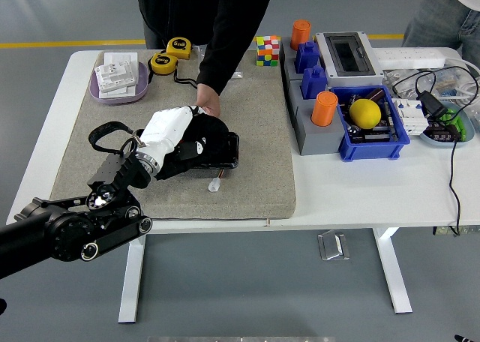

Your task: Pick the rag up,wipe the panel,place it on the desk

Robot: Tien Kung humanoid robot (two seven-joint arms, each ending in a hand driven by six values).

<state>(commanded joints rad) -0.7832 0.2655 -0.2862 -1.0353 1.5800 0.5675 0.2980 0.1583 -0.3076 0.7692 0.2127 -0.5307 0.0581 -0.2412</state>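
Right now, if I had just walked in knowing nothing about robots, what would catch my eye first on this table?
Probably the white left robot hand on a long black arm, pressing a black rag onto a dark panel in the middle of the grey mat. Right behind it a person's hand in a dark sleeve reaches down to the same spot. To the right, a yellow ball sits in a blue bin.

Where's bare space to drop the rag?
Free: grey mat right of the left hand and black rag; white table in front of the blue bin. Crowded: right back corner, cables.
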